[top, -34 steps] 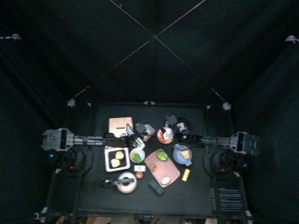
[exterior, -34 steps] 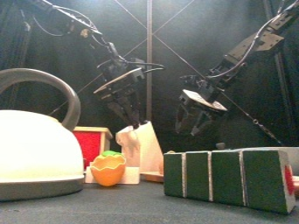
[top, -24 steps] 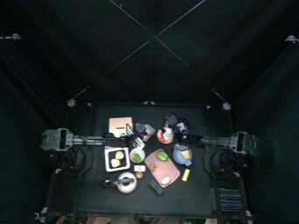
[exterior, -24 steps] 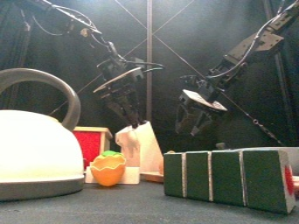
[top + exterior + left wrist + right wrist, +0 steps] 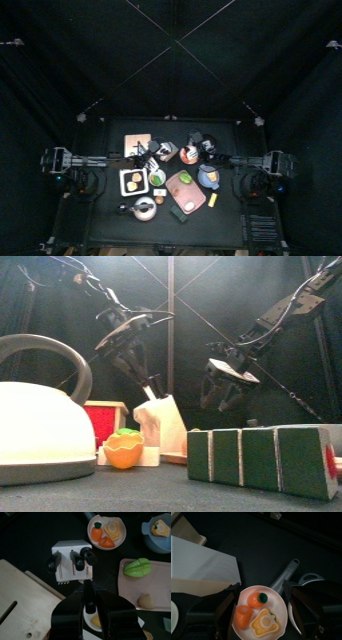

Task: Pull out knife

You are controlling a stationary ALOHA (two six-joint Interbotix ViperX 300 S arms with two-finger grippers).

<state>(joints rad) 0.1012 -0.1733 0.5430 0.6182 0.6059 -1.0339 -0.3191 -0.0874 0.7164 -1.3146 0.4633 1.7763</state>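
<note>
A white knife block (image 5: 72, 560) carries black handles (image 5: 85, 557). A pale wooden board (image 5: 23, 602) and a pink board (image 5: 148, 587) bearing a green vegetable (image 5: 139, 567) lie on the black counter (image 5: 33, 537).

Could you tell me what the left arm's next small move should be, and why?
Probably keep lifting straight up. The left tool is shut on a knife partly drawn from the white knife block, with its blade still in the slot in the front view. The right tool hangs open nearby.
</note>
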